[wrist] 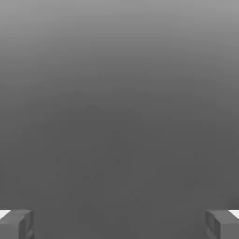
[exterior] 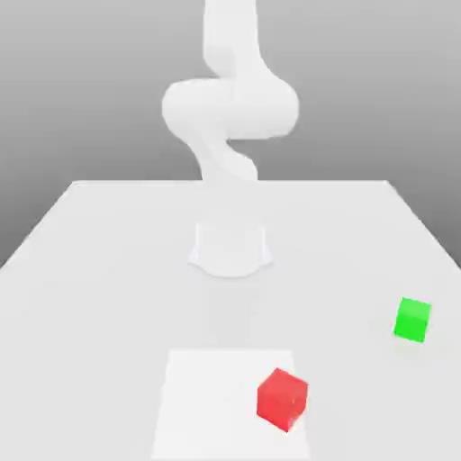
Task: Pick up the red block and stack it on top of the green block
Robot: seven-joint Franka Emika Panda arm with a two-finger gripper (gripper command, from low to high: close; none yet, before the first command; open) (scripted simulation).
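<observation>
Nearest in the exterior view, the red block [exterior: 282,399] is seen resting over a bright white rectangle [exterior: 205,405], on its side toward the exterior view's right, turned so that a corner edge is presented. A little farther back, well apart at the exterior view's right, the green block [exterior: 412,320] is found on the pale table [exterior: 108,297], its top left uncovered; nothing stacked here. And behind both, the arm's white base [exterior: 230,250] is planted on the table, with the white arm [exterior: 230,108] raised above it and cut off by the upper edge. Over to the hand view: the pincer [wrist: 119,225] is held wide, released, its two fingers parted, nothing gripped, with a plain grey backdrop [wrist: 119,102] seen beyond.
</observation>
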